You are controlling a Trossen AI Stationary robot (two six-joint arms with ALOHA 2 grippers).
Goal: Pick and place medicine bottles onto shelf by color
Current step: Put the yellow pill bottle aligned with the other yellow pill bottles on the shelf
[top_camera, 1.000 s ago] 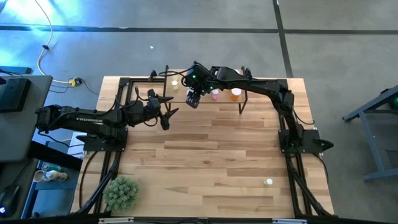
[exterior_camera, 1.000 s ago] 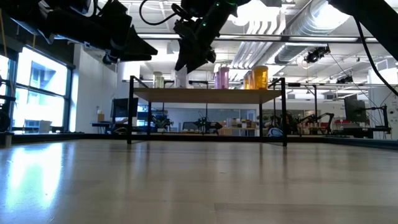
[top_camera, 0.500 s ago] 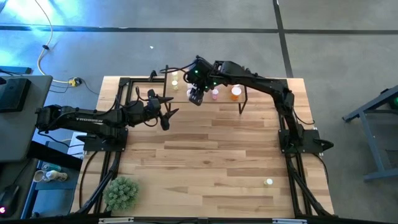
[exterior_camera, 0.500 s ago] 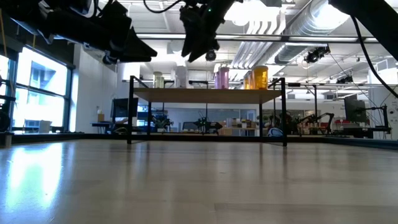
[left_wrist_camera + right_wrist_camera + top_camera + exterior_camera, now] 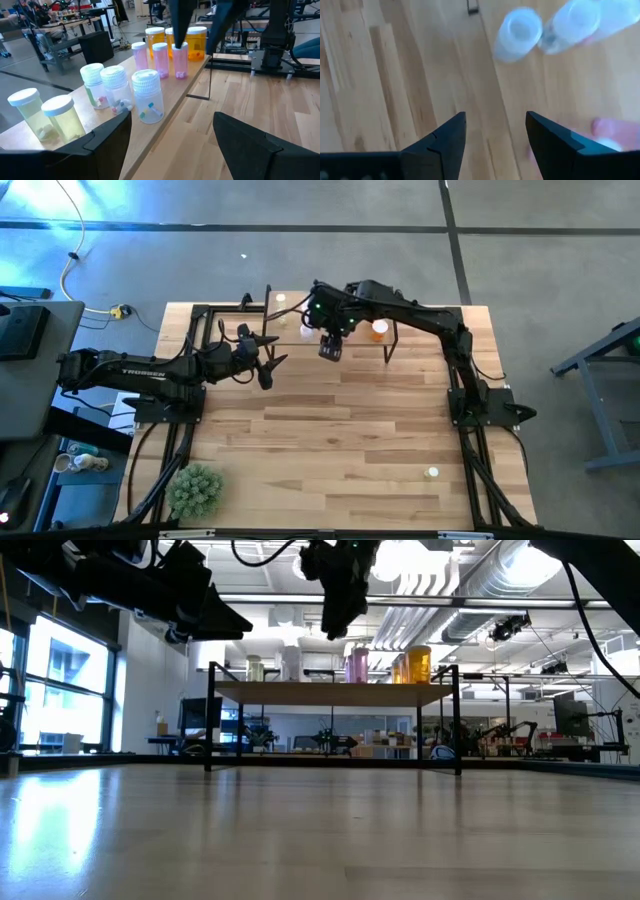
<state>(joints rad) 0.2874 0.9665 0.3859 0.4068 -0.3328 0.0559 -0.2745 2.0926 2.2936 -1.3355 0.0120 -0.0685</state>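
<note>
The counter [image 5: 340, 430] carries the shelf [image 5: 186, 76] along its far edge, with both arms reaching toward it. In the left wrist view the shelf top holds the medicine bottles [image 5: 148, 95] in colour groups: two yellow-green at one end, three clear or pale ones beside them, pink ones next, orange ones at the other end. One small bottle [image 5: 432, 473] stands alone on the counter's near right, well apart from the shelf; its colour cannot be told.

The right claw [image 5: 330, 348] hangs above the front edge of the shelf, near the pink group. Its fingers are spread and hold nothing, as the right wrist view shows. The left claw [image 5: 265, 365] hovers left of the shelf over the counter, fingers likewise apart and empty.

Judgement: a placement appears complete and the right arm stands between picks. The next move likely calls for more work among the bottles on the shelf.

Writing: white lettering on the left arm [image 5: 130, 368] reads "TROSSEN". No bottle label is legible.
</note>
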